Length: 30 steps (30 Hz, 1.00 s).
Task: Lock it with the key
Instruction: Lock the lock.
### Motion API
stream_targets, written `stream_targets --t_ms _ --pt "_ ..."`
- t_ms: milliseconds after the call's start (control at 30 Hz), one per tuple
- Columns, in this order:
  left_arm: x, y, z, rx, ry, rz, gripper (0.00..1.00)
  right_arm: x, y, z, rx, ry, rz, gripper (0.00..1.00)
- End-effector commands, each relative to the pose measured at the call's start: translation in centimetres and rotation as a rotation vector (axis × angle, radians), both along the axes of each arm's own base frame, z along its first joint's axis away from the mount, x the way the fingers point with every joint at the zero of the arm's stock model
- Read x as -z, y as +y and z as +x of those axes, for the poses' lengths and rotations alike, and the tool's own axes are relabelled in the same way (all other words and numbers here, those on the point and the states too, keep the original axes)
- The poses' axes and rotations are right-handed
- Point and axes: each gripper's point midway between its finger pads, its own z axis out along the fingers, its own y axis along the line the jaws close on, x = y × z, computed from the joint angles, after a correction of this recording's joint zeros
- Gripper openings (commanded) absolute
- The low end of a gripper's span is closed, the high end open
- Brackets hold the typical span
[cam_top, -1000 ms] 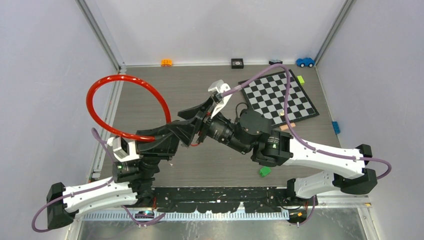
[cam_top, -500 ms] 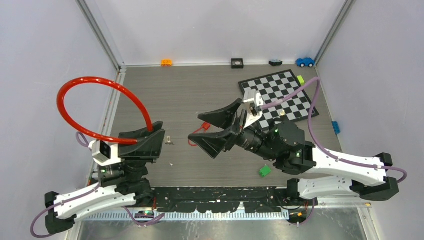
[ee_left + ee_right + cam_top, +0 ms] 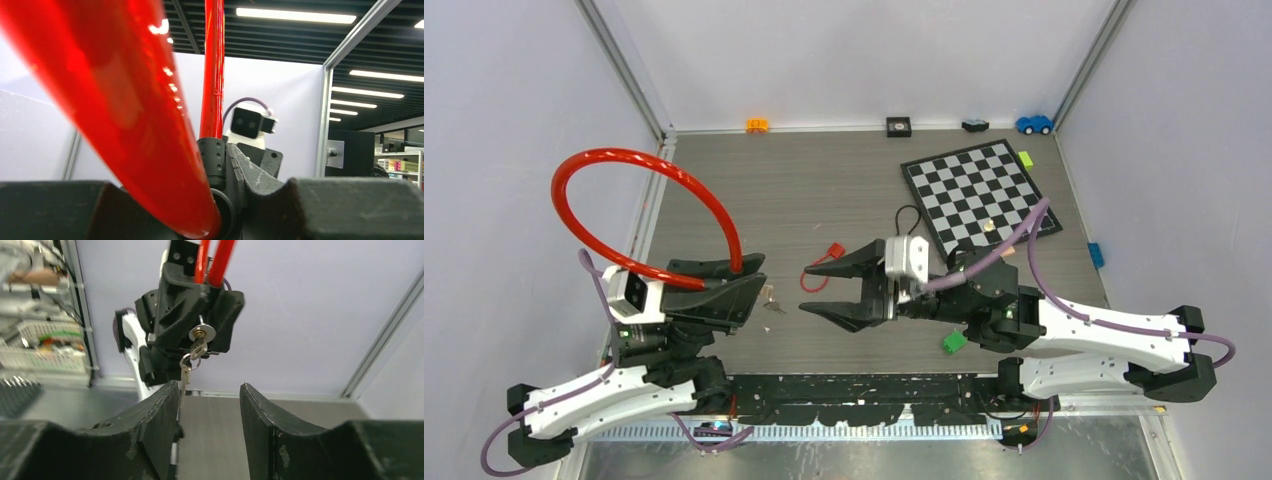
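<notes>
Watching the small silver key (image 3: 202,333), I am seeing it sitting in the round keyhole face of the black lock body (image 3: 192,295), with a ring and a second key (image 3: 185,371) hanging below it. The thick red cable loop (image 3: 624,165) is rising out of the top of that body and arching up and to the left, past the counter's edge. The left gripper (image 3: 756,275) is clenching its jaws on the black lock body, holding it off the grey wood-grain counter (image 3: 824,190) with the key end turned toward the right arm. The right gripper (image 3: 209,390) is facing the key head-on, its jaws spread apart and grasping nothing, with a gap between them and the key. A small red tag (image 3: 829,254) is lying on the counter just beyond the right jaws. A green block (image 3: 953,342) is lying beside the right arm, and a black-and-white chequered board (image 3: 979,195) is lying farther back on the right.
</notes>
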Motion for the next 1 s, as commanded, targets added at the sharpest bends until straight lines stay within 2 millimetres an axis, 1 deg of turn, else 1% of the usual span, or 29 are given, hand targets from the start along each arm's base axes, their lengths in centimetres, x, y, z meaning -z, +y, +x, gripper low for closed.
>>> stream_targets --t_ms 0,133,233,267,433,567,600,733,800,867,900,933,967 --pt "-2.3 1.4 -1.3 0.039 -0.046 -0.072 0.00 -1.6 -0.8 -1.7 -0.021 -0.495 0.012 0.53" --pt "-2.5 1.6 -1.2 0.050 -0.037 -0.100 0.00 -1.5 -0.4 -0.3 0.083 -0.776 -0.029 0.56" --pt "-2.8 1.8 -1.4 0.066 -0.037 -0.124 0.00 -2.3 -0.2 0.5 0.157 -0.963 -0.043 0.55" --pt "-2.8 2.1 -1.1 0.062 -0.019 -0.142 0.00 -2.6 -0.1 0.7 0.172 -1.005 -0.051 0.54" --pt "-3.1 3.1 -0.6 0.072 0.017 -0.217 0.00 -4.9 0.3 1.1 0.233 -1.146 -0.046 0.49" --pt "-3.5 3.4 -0.7 0.086 0.020 -0.240 0.00 -5.7 0.9 0.7 0.207 -1.200 -0.061 0.48" --pt "-3.7 3.5 -0.8 0.088 0.018 -0.244 0.00 -5.9 1.1 0.5 0.203 -1.208 -0.056 0.47" --pt "-3.9 3.9 -0.9 0.083 0.015 -0.258 0.00 -5.6 1.7 -0.1 0.171 -1.217 -0.068 0.46" --pt "-4.0 4.2 -0.9 0.081 0.016 -0.265 0.00 -5.4 1.8 0.1 0.181 -1.209 -0.071 0.46" --pt "-4.1 4.4 -1.1 0.084 0.010 -0.270 0.00 -5.8 1.7 0.5 0.215 -1.149 -0.044 0.46" --pt "-4.2 4.6 -1.2 0.085 0.003 -0.272 0.00 -6.2 1.5 0.7 0.234 -1.075 -0.013 0.45" --pt "-4.2 4.7 -1.3 0.084 -0.001 -0.272 0.00 -7.0 1.2 0.9 0.248 -0.951 0.036 0.42" --pt "-4.3 4.8 -1.5 0.082 -0.009 -0.270 0.00 -7.7 0.9 1.3 0.242 -0.731 0.086 0.38"
